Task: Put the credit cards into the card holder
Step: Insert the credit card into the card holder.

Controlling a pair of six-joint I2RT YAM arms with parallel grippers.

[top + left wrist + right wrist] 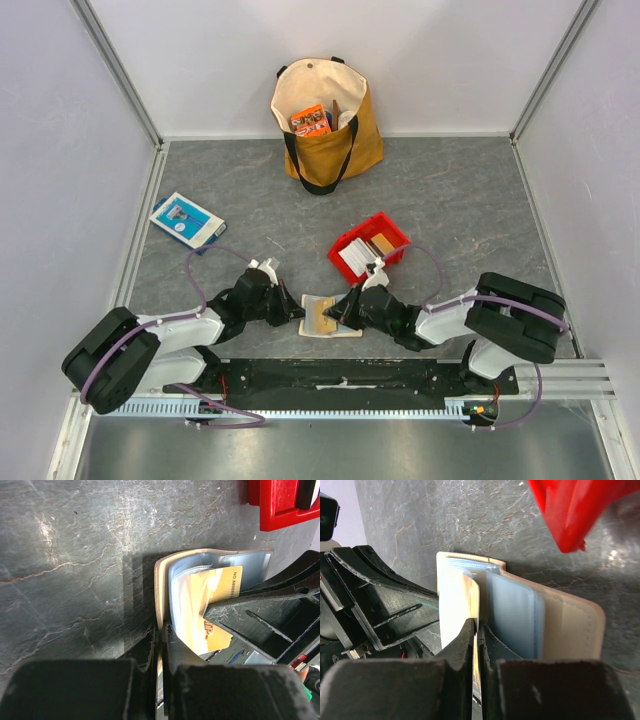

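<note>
Left wrist: left gripper [161, 640] pinches beige card holder [159, 580]; right gripper [477, 630] pinches glossy card [222, 586].

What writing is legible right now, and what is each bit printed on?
"NO 8888...", on the gold card in the wallet; the later digits are unclear.
"IP", the end of a larger word lower on the same card; the rest is hidden.
Orange packet in the tote bag: print too small to read.
Blue-and-white box: print too small to read.
</note>
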